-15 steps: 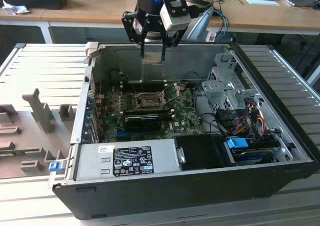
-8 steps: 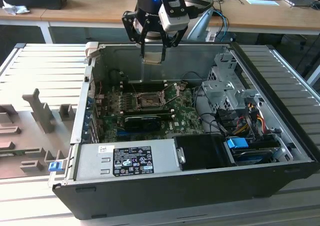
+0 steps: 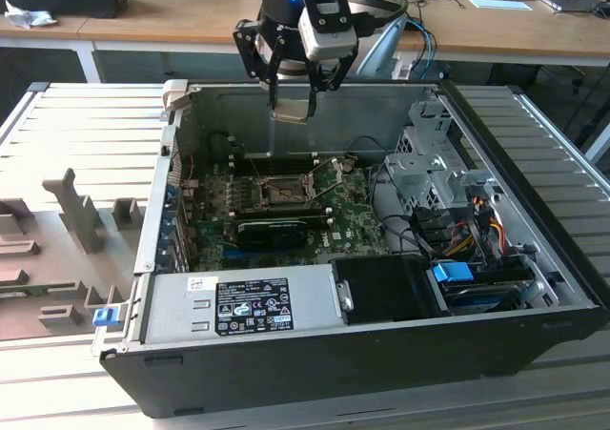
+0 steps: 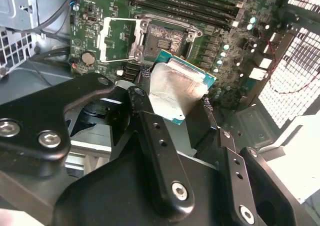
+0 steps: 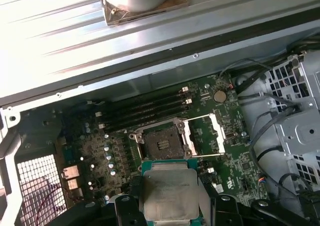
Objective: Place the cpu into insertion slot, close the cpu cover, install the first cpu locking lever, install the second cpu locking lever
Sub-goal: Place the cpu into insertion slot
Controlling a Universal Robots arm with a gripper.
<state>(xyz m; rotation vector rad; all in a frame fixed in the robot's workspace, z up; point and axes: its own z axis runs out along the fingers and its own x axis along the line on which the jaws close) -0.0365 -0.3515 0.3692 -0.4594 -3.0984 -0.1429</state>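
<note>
The gripper's (image 4: pixel 175 104) black jointed links lie closest to the lens in the second wrist view. Its two dark fingers (image 4: pixel 141 96) are closed onto opposite edges of the cpu (image 4: pixel 176 85), a small flat square chip with a dull grey metal top and a thin green-tan edge. In the first wrist view the cpu (image 5: pixel 169 193) sits level between the fingers (image 5: pixel 124 207) with its metal top facing the camera.

In the exterior view the gripper (image 3: pixel 291 101) hangs over the far wall of the open black and grey computer case (image 3: pixel 334 363). The cpu (image 3: pixel 291 110) is in the air, well above the green motherboard (image 3: pixel 355 225).

The insertion slot (image 5: pixel 162 143), a square dark socket with a silver rim, is empty near the middle of the motherboard, and the cpu is clear of it. The cpu cover (image 5: pixel 218 134), a thin silver frame with a large window, is swung open and rests on the board beside the slot on its hinge side. The second wrist view shows the slot (image 4: pixel 165 35) and the open cover (image 4: pixel 104 39) past the cpu.

Long black memory slots (image 5: pixel 145 110) run along the slot's far side. In the exterior view a long black card (image 3: pixel 272 230) lies on its near side. A silver labelled power supply (image 3: pixel 238 306) fills the near corner of the case, on the exterior view's left. The case lies on a ribbed grey metal desk (image 3: pixel 76 134).
</note>
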